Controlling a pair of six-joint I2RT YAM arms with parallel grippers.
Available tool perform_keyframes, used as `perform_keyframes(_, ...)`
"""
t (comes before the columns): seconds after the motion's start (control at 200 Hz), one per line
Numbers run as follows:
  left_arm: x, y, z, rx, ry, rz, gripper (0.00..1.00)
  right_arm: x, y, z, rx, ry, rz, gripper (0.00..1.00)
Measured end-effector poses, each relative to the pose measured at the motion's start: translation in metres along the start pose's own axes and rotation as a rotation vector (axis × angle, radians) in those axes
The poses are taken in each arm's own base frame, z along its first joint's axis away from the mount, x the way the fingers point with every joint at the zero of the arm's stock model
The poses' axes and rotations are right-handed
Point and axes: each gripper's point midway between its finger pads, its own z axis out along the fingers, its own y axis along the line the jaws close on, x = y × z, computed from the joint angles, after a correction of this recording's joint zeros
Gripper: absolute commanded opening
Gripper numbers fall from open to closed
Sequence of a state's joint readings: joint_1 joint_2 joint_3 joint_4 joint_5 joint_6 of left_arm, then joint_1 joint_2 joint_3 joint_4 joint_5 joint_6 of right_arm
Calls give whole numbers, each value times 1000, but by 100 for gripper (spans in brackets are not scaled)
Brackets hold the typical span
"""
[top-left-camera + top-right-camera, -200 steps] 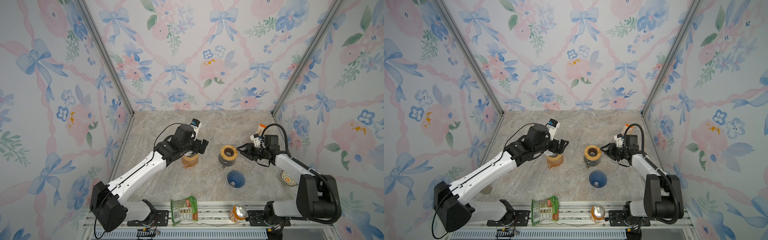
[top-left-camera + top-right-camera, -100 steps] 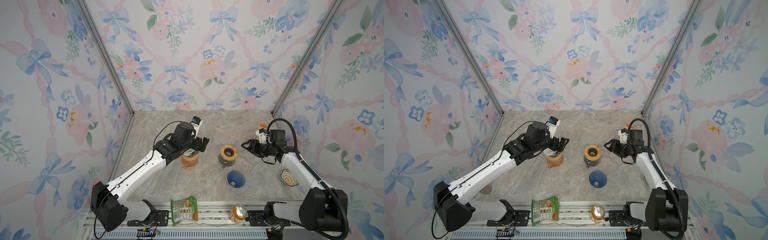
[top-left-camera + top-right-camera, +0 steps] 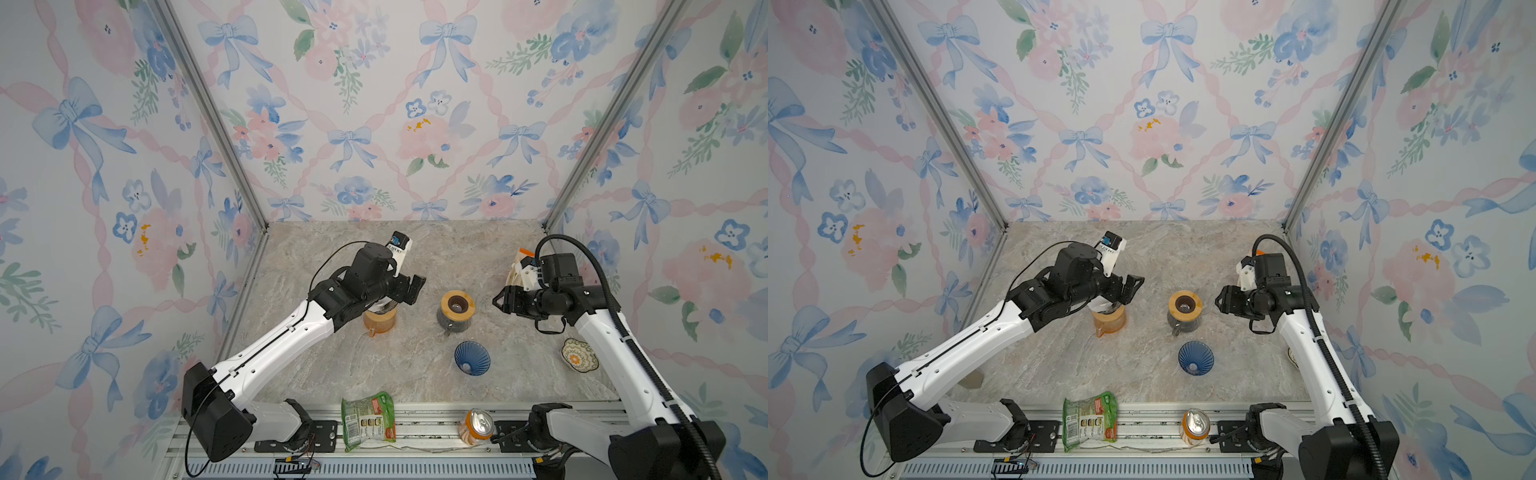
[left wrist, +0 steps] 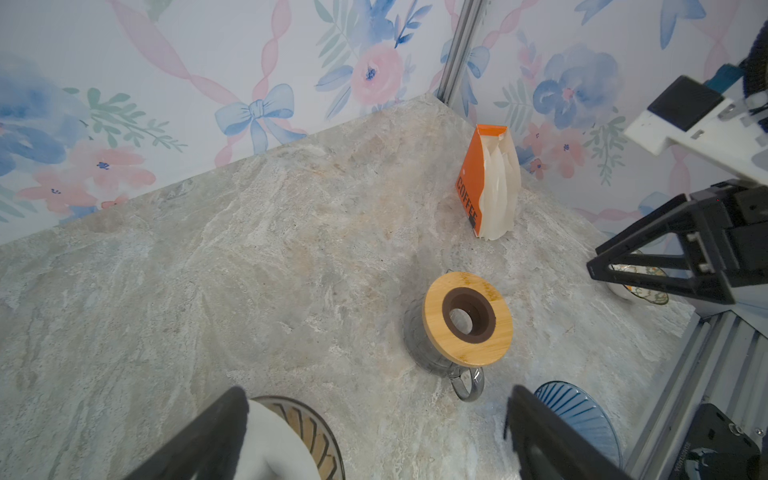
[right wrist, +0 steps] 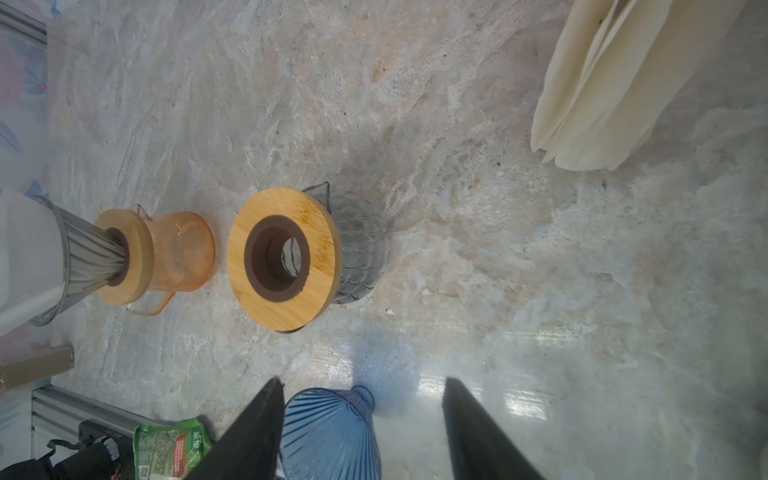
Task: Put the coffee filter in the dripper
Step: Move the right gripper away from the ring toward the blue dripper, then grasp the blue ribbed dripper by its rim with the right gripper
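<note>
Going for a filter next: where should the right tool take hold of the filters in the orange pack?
Pinch the outermost of the white filters by its upright free edge, coming from the side away from the orange backing. They stand upright and fan apart there, so the open right tool could likely slip around one.

Left arm [image 3: 270,347]: white shells, black joints, thin black cable [image 3: 340,249] | right arm [image 3: 619,357]: same white and black, thick ribbed black hose [image 3: 557,237] | wrist camera mounts [image 3: 401,249]: white plastic | fingers [image 4: 557,440]: black, tapering | shoulder housings [image 3: 216,419]: black, blocky
</note>
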State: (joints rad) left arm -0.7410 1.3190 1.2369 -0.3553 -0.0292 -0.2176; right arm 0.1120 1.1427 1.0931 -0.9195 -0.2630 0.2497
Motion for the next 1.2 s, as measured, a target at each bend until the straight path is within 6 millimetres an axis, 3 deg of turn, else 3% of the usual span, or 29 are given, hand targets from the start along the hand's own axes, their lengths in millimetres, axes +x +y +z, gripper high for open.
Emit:
perform_keyframes(0.255,33,2,8,-4,67,-9,98,34,1,-5,51,71,-36,61)
perform_keyframes(0.6,64,-8,6,38,103,-27,98,94,2,23,64,227,-41,60)
perform_keyframes(0.755,71,-12,3,64,107,-19,98,107,-1,35,77,256,-37,60)
perform_keyframes(1.2,79,-25,1,137,124,37,98,121,-4,66,104,290,16,50)
